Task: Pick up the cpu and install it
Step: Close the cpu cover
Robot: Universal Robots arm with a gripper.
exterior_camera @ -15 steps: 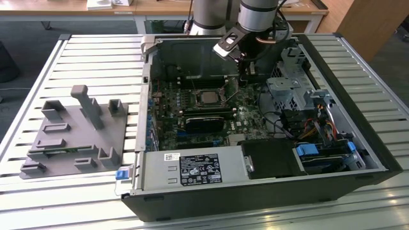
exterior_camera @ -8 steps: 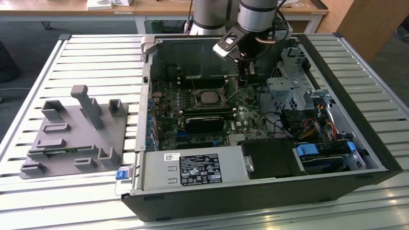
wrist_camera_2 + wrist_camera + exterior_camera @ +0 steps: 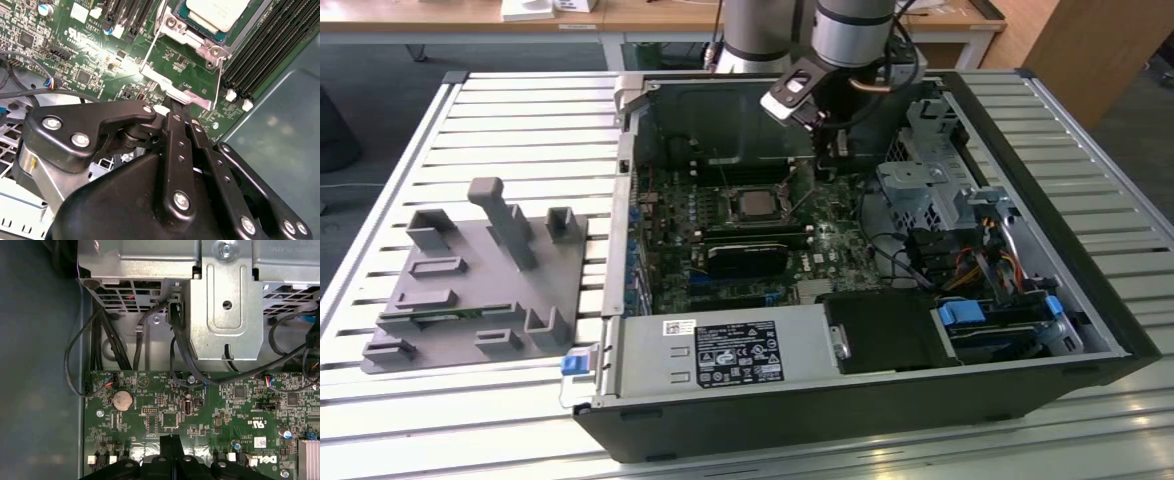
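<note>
Cpu: the small flat square silvery-grey cpu (image 3: 218, 11) lies seated in its socket on the green motherboard (image 3: 185, 67), with a shiny metal retention frame (image 3: 194, 39) around it. In the exterior view the socket sits mid-board inside the open black computer case (image 3: 854, 425).
Gripper: the black two-finger gripper (image 3: 172, 104) hangs low over the board, just beside the socket. Its fingers are pressed together with nothing seen between them. The tips are at the frame's silver front tab (image 3: 176, 91); contact is unclear.
Tray: the grey moulded plastic tray (image 3: 454, 300) lies on the slatted metal table (image 3: 400, 150), at the exterior view's left of the case, well apart from the gripper.
</note>
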